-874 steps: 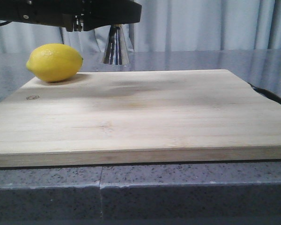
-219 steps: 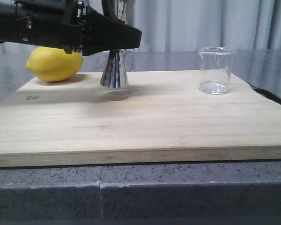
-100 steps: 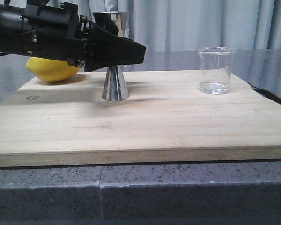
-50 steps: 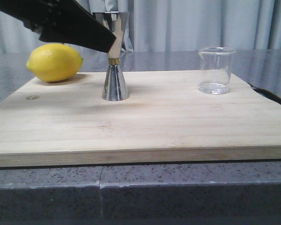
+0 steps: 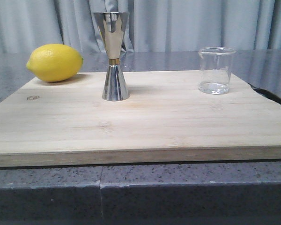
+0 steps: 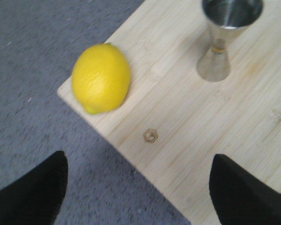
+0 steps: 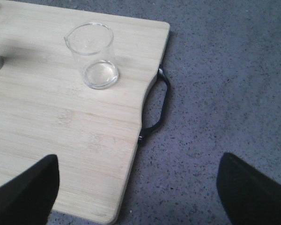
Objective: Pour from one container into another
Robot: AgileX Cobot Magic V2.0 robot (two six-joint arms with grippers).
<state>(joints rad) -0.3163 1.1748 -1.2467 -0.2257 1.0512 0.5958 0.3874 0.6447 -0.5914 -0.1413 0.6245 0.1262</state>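
Receiver: tall hourglass-shaped steel jigger (image 5: 113, 56), upright at 9 o'clock of the small clear glass beaker (image 5: 216, 70).
Fingers: left gripper (image 6: 138, 187) and right gripper (image 7: 138, 190) spread apart, empty.
Risk: narrow-waisted jigger could be toppled or missed if the pour is rushed.

Wood, steel, glass and stone under my fingers (image 6: 30, 192)

The board (image 5: 178, 122) is pale matt wood; the jigger (image 5: 114, 56) mirror-bright steel; the beaker (image 5: 216, 70) clear glass; the lemon (image 5: 55, 62) dimpled; the bench (image 5: 178, 187) speckled grey stone.

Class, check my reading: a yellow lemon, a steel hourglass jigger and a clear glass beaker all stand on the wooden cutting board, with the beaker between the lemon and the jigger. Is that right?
Not quite. All three are on the wooden cutting board, but the middle item is the steel hourglass jigger, not the beaker. The front view shows the yellow lemon at the left, the jigger next, and the clear glass beaker at the far right.
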